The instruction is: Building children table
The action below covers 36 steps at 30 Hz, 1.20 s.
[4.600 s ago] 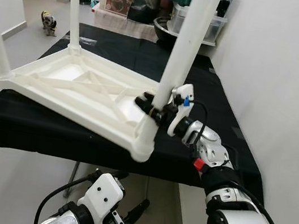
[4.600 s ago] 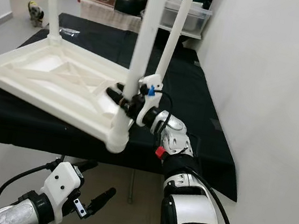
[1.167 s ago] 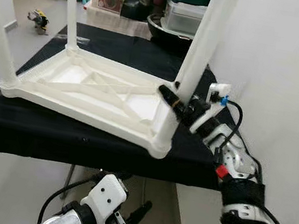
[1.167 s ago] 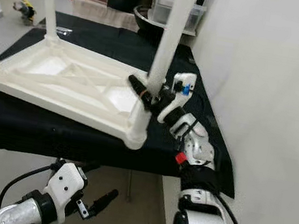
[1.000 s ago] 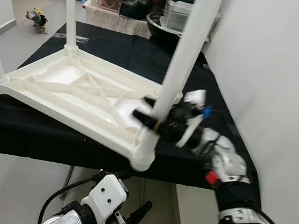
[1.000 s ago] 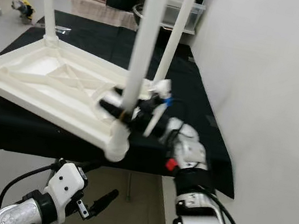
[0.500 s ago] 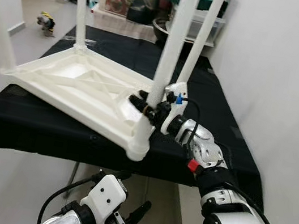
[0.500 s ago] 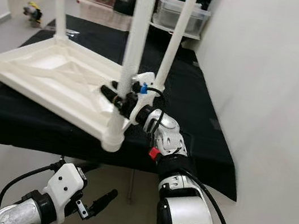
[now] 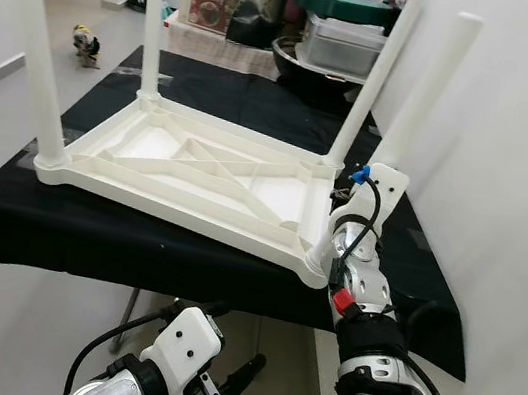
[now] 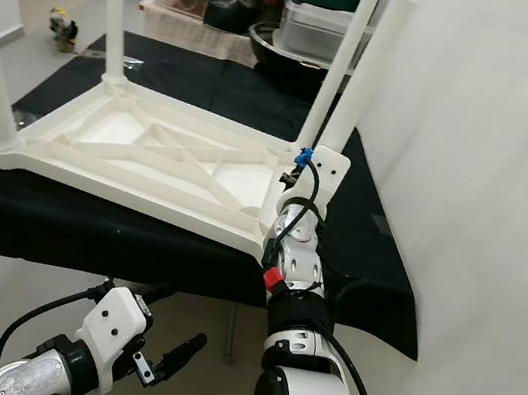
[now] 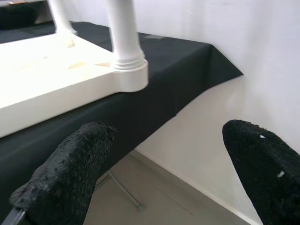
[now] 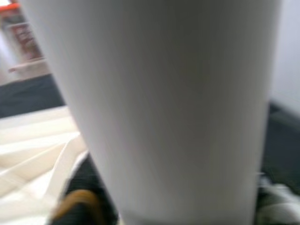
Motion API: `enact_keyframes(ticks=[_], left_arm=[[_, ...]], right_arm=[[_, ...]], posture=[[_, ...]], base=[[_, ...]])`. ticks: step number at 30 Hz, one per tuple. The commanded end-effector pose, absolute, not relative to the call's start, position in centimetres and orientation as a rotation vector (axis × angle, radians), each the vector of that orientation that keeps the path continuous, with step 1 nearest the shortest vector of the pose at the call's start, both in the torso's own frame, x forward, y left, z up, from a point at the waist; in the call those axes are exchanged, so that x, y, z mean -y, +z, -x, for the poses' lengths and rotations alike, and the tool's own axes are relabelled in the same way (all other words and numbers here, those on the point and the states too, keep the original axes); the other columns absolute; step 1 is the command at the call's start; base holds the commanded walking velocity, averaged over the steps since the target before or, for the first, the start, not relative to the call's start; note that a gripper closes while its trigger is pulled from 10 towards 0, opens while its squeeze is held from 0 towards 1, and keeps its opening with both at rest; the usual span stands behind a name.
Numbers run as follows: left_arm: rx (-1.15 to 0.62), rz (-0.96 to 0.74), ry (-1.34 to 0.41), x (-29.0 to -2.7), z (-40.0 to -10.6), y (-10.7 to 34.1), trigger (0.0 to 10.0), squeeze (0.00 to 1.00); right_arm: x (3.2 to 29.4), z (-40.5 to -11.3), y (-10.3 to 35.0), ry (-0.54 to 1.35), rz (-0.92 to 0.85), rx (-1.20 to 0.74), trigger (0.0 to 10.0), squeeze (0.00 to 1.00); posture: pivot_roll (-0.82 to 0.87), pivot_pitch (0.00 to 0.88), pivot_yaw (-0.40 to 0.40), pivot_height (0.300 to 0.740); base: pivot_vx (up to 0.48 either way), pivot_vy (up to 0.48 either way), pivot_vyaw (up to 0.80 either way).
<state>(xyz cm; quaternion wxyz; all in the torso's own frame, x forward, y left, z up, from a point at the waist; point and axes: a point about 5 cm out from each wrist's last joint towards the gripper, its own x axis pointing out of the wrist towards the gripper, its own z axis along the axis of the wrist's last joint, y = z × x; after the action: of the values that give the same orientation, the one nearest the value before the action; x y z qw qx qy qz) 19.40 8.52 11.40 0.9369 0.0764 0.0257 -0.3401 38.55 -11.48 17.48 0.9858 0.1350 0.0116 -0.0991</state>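
Lying upside down on a black-draped tabletop, white plastic children's table with four round white legs pointing up. Right gripper pressed against the near-right white leg, finger state impossible to tell. Left gripper held about level with the tabletop, just off its near edge, black fingers spread wide apart, holding nothing.

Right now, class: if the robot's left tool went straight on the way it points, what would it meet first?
The left tool points past the black-draped table edge toward the white wall; probably the wall first, though depth is unclear.
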Motion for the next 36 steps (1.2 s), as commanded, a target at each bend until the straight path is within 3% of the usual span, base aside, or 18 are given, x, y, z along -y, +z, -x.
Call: enact_keyframes(ticks=[1, 4, 5, 9, 13, 16, 18, 20, 21, 25, 32, 33, 36], left_arm=[[-0.07, -0.159, -0.705, -8.4, -19.3, 10.8, 10.0, 0.0], [-0.073, -0.16, -0.715, -8.4, -19.2, 10.7, 10.0, 0.0], [-0.074, -0.16, -0.719, -8.4, -19.1, 10.7, 10.0, 0.0], [-0.075, -0.16, -0.727, -8.2, -19.2, 10.6, 10.0, 0.0], [-0.071, -0.158, -0.728, -8.2, -19.4, 10.7, 10.0, 0.0], [-0.071, -0.158, -0.727, -8.2, -19.4, 10.7, 10.0, 0.0], [-0.069, -0.159, -0.723, -8.3, -19.4, 10.7, 10.0, 0.0], [-0.069, -0.159, -0.723, -8.3, -19.4, 10.7, 10.0, 0.0], [-0.069, -0.159, -0.723, -8.3, -19.4, 10.7, 10.0, 0.0], [-0.065, -0.16, -0.718, -8.2, -19.6, 10.8, 10.0, 0.0], [-0.062, -0.16, -0.706, -8.2, -19.5, 10.9, 10.0, 0.0], [-0.062, -0.161, -0.705, -8.2, -19.5, 10.9, 10.0, 0.0], [-0.062, -0.16, -0.704, -8.2, -19.5, 10.9, 10.0, 0.0]], right_arm=[[11.2, -38.5, 17.4, -0.171, -0.28, -0.012, 10.0, 1.0], [11.2, -38.7, 18.3, -0.134, -0.282, 0.043, 10.0, 1.0], [11.1, -38.7, 18.9, -0.096, -0.299, 0.071, 10.0, 0.0], [12.3, -38.8, 20.4, -0.02, -0.259, 0.169, 10.0, 0.0], [13.6, -39.2, 21.6, 0.355, -0.363, 0.174, 10.0, 0.0], [13.4, -38.9, 21.8, 0.491, -0.364, 0.166, 10.0, 0.0], [11.9, -37.5, 21.5, 0.839, -0.272, 0.116, 10.0, 0.0], [10.4, -36.4, 21.0, 1.032, -0.199, 0.075, 10.0, 0.0], [10.4, -36.4, 21.0, 1.032, -0.199, 0.075, 10.0, 0.0], [7.5, -34.8, 20.2, 1.336, -0.113, 0.027, 10.0, 0.0], [6.2, -34.8, 20.0, 1.413, -0.073, 0.017, 10.0, 0.0], [5.9, -35.1, 20.3, 1.391, -0.077, 0.025, 0.0, 0.0], [5.5, -35.7, 20.7, 1.328, -0.073, 0.053, 0.0, 0.0]], posture=[[0.14, 0.0, -0.119, 0.74], [0.14, 0.0, -0.115, 0.74], [0.14, 0.0, -0.112, 0.74], [0.14, 0.0, -0.113, 0.74], [0.13, 0.0, -0.114, 0.74], [0.13, 0.0, -0.112, 0.74], [0.13, 0.0, -0.115, 0.74], [0.13, 0.0, -0.113, 0.74], [0.13, 0.0, -0.113, 0.74], [0.14, 0.0, -0.123, 0.74], [0.15, 0.0, -0.133, 0.74], [0.15, 0.0, -0.135, 0.74], [0.15, 0.0, -0.134, 0.74]], base=[[0.0, 0.0, 0.0], [0.0, 0.0, 0.0], [0.0, 0.0, 0.0], [0.0, 0.0, 0.0], [0.0, 0.0, 0.0], [0.0, 0.0, 0.0], [0.0, 0.0, 0.0], [0.0, 0.0, 0.0], [0.0, 0.0, 0.0], [0.0, 0.0, 0.0], [0.0, 0.0, 0.0], [0.0, 0.0, 0.0], [0.0, 0.0, 0.0]])
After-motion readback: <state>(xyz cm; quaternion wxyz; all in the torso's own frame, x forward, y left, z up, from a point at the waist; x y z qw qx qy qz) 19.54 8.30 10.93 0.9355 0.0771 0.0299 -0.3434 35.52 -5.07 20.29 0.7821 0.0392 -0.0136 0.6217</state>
